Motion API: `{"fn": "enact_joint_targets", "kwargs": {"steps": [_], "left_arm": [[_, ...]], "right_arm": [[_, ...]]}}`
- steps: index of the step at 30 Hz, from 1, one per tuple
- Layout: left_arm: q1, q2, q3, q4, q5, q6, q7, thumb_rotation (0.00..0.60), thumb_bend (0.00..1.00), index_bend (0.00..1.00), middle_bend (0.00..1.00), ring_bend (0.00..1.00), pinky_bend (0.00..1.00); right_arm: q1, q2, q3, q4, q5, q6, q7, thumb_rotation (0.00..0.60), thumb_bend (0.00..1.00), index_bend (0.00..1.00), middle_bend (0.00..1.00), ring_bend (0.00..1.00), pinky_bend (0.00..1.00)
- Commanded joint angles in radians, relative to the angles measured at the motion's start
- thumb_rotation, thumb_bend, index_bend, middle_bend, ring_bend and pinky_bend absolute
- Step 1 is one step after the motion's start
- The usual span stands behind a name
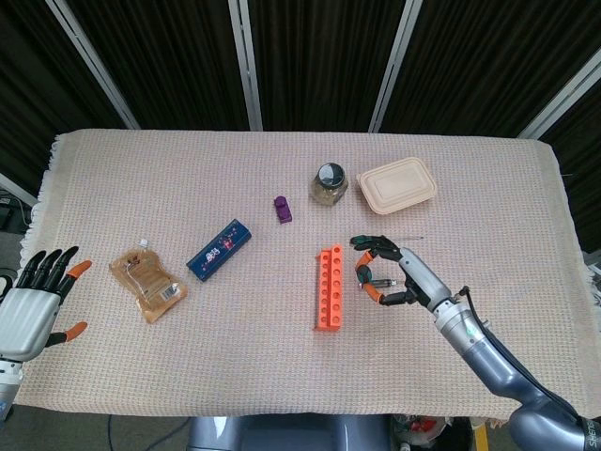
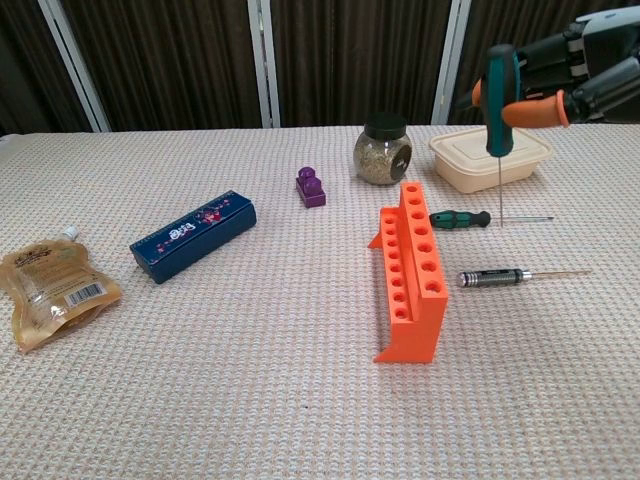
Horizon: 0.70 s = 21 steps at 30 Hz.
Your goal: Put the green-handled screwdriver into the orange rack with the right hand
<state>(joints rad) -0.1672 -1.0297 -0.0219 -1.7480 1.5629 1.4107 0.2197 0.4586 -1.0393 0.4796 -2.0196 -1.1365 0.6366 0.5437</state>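
screwdriver held upright above the table, beside the rack

the right hand (image 2: 572,75) pinches the green-handled screwdriver (image 2: 499,85) by its handle, with orange-tipped fingers (image 2: 535,111) wrapped around it. in the chest view the tool hangs upright, handle on top and thin shaft pointing straight down, its tip in the air above the table. from the head view the same hand (image 1: 390,272) sits just to the right of the orange rack (image 1: 329,287), apart from it, fingers curled around the handle, which is mostly hidden there.

the orange rack (image 2: 410,270) stands on the woven cloth (image 2: 250,380), its row of round holes facing up. the screwdriver is not in any hole; it is up in the air, off to the rack's right side.

two more drivers lie flat on the cloth right of the rack: a second green-handled one (image 2: 460,219) near the rack's far end, and a black-handled one (image 2: 497,277) closer to the camera.

further back sit a glass jar (image 2: 382,150) with a dark lid and a beige lidded box (image 2: 490,156). a small purple block (image 2: 310,187) lies left of the jar, a dark blue box (image 2: 192,235) further left, and a tan pouch (image 2: 55,283) near the left edge.

the left hand (image 1: 33,305) hovers at the table's left edge in the head view, fingers spread apart and holding nothing.
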Motion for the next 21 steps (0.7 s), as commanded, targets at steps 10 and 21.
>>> {"fn": "enact_joint_targets", "kwargs": {"steps": [10,21], "left_arm": [[-0.006,0.000,-0.002,-0.007,-0.024,-0.015,0.023,0.600,0.10,0.15,0.00,0.00,0.00],[-0.011,0.004,-0.015,-0.005,-0.059,-0.021,0.031,0.600,0.10,0.15,0.00,0.00,0.00]], "right_arm": [[-0.013,-0.084,-0.024,0.079,-0.239,-0.005,0.351,0.600,0.49,0.58,0.19,0.00,0.00],[0.029,-0.226,-0.132,0.216,-0.340,0.132,0.421,0.600,0.49,0.59,0.19,0.00,0.00]]}}
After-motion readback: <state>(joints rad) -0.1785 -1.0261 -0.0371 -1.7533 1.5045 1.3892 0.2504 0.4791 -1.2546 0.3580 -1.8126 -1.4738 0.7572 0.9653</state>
